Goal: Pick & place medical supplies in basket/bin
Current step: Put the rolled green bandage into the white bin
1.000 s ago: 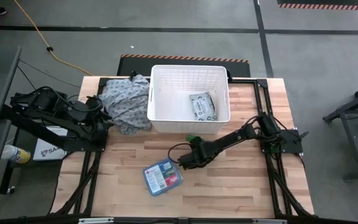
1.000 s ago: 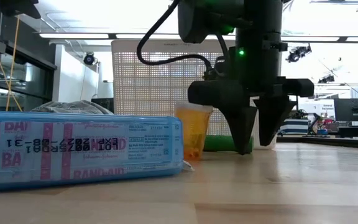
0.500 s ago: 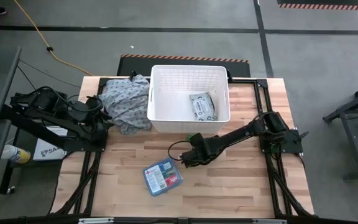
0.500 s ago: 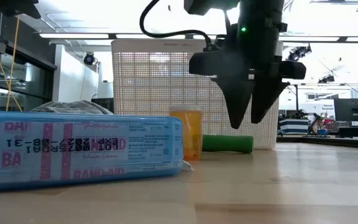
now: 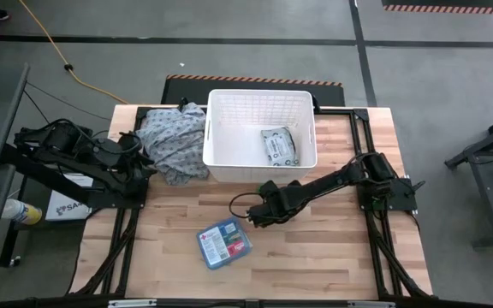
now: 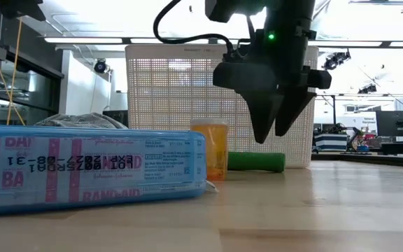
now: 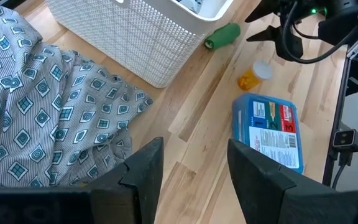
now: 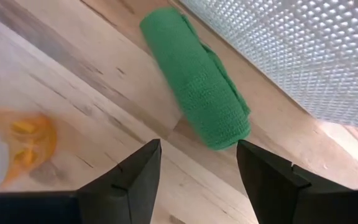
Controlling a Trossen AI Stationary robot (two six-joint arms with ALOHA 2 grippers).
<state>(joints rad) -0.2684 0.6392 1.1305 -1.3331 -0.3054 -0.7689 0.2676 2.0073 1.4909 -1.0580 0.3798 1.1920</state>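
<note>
Below the basket, mid-frame in the high view, the right end effector has lifted off the desk, fingers spread, empty, over the green roll. Likely lining up a grasp. Left end effector waits at frame left.

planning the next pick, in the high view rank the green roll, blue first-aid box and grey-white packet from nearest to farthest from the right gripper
1. green roll: beside the right gripper, against the basket's front wall.
2. grey-white packet: inside the basket.
3. blue first-aid box: on the table on the gripper's near side, toward the left arm.
</note>
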